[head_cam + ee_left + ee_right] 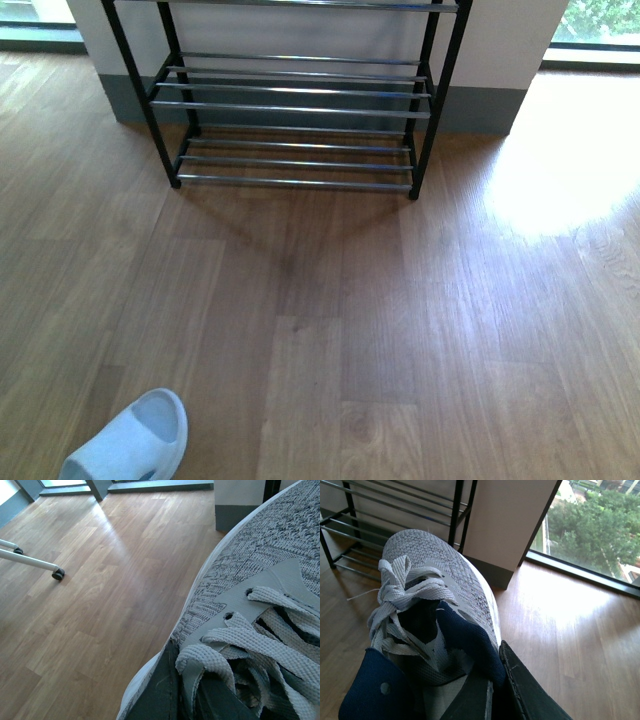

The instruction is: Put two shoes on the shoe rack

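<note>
The shoe rack [295, 105], black frame with chrome rod shelves, stands against the far wall in the front view; its shelves show bare. It also shows in the right wrist view [395, 510]. My left gripper [185, 690] is shut on a grey knit sneaker [260, 580] at its laces, held above the wood floor. My right gripper [492, 690] is shut on the navy-lined collar of the other grey knit sneaker [435, 580], whose toe points toward the rack. A pale blue slide [135, 440] lies on the floor at the front left. Neither arm shows in the front view.
A white leg with a black caster [57, 573] stands on the floor in the left wrist view. A pillar with a grey base [505, 540] and a floor-level window [590, 530] are beside the rack. Sun glare falls on the floor [560, 170].
</note>
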### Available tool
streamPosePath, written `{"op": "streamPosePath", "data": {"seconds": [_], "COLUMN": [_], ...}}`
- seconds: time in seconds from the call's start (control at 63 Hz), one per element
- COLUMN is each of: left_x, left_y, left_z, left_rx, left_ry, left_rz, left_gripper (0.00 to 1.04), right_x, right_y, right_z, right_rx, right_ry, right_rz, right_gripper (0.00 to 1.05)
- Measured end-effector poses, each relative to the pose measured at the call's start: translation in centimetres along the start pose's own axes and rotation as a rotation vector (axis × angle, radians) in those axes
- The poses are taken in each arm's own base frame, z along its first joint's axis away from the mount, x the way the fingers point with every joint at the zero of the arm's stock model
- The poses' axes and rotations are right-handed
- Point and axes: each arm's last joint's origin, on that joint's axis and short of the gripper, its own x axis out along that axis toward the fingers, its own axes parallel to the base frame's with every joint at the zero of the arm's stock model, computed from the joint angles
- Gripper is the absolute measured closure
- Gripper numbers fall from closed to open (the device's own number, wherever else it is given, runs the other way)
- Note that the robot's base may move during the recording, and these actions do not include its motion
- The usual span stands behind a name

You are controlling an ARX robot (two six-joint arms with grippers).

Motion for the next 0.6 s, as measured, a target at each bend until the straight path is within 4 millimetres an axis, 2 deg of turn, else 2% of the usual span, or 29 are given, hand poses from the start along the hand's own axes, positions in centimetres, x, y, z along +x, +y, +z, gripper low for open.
{"op": "streamPosePath", "data": {"seconds": [0.603], "left_x": [0.01], "left_y": [-0.03], "left_z": [-0.01], "left_rx": [0.001], "left_ry": [0.001], "left_rz": [-0.003], "left_gripper": [1.03], "right_x": [0.00], "right_y": [0.01], "right_z": [0.01], "right_rx": [0.000], "right_ry": [-0.001], "right_rz": [0.001], "right_gripper": [1.04]}}
